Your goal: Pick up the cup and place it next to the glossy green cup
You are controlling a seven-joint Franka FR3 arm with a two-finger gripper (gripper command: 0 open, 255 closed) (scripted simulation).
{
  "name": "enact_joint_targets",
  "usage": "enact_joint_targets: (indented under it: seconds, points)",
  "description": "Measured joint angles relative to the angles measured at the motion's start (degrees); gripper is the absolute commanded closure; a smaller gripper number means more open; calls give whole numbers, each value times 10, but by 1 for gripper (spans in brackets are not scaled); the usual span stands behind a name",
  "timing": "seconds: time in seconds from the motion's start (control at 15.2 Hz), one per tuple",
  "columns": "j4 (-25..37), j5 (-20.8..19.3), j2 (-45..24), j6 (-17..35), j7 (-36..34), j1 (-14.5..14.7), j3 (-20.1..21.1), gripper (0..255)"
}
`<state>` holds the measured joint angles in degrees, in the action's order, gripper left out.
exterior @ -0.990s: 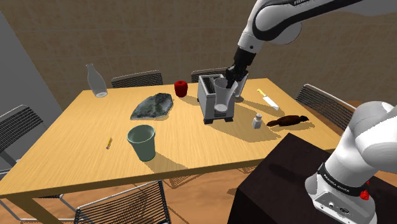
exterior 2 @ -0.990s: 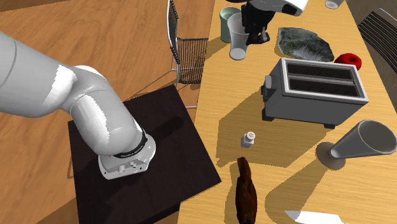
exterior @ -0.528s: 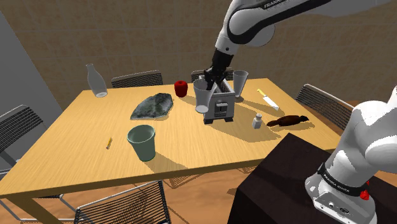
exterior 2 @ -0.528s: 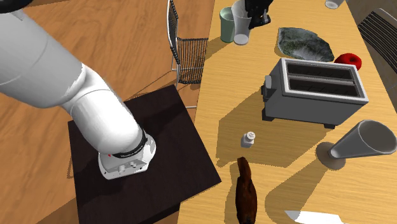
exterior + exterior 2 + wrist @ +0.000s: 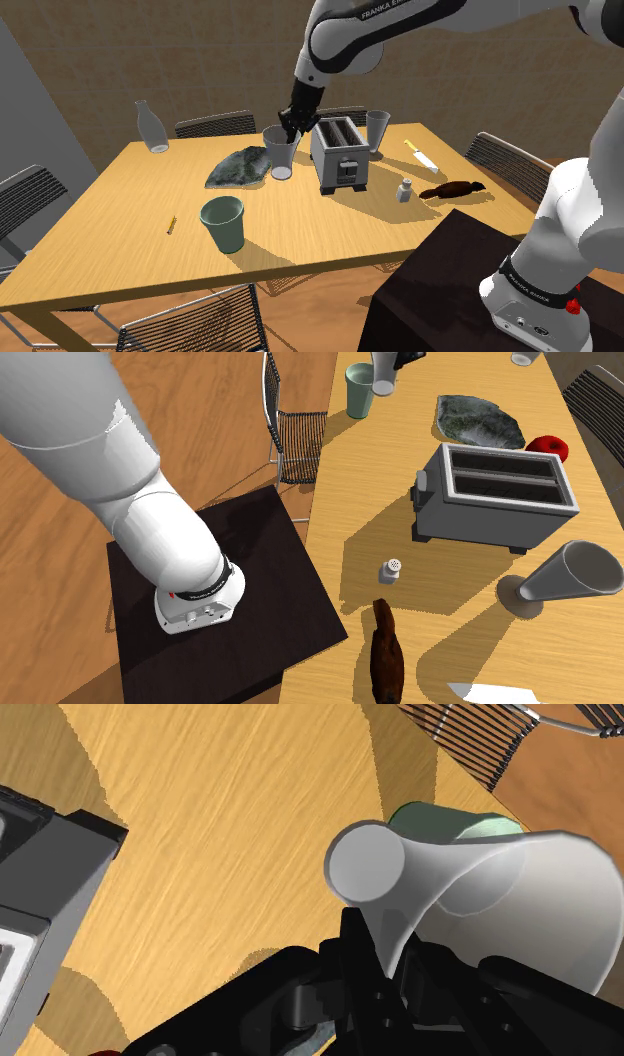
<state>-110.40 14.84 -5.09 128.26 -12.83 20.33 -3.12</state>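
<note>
**Cup in the grip, carry toward the green cup in hand**

The tool (image 5: 291,122) is closed on the rim of the grey cup (image 5: 279,152). In the wrist view its fingers clasp the cup's wall, and the base points away from the hand. In the shoulder view the cup hangs roughly upright over the counter (image 5: 120,250), between the toaster (image 5: 338,155) and the grey-green rock (image 5: 240,167). I judge it to be off the surface, though the gap beneath it is hard to read. The pick looks done, so the carry is the step in hand.

The green cup (image 5: 223,223) stands nearer the counter's front edge, apart from the held cup.

The next move calls for travel toward the green cup and a descent onto bare wood just beside it without nudging it. The tool should open only once the base sits flat.

The rock lies close beside the likely path and could be clipped by a low pass. A pencil (image 5: 172,225) lies on the far side of the green cup, on the shoulder view's left. The second grey cup (image 5: 377,130), the knife (image 5: 420,155) and the salt shaker (image 5: 405,189) are beyond the toaster, well out of the way.
</note>
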Motion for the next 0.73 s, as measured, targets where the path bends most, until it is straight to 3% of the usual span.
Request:
enact_joint_targets:
  seconds: [0.33, 0.73]
  points:
    - [135, -12, -98, -29, -44, 18, 12, 255]
    - [121, -7, -122, 9, -40, 21, 15, 255]
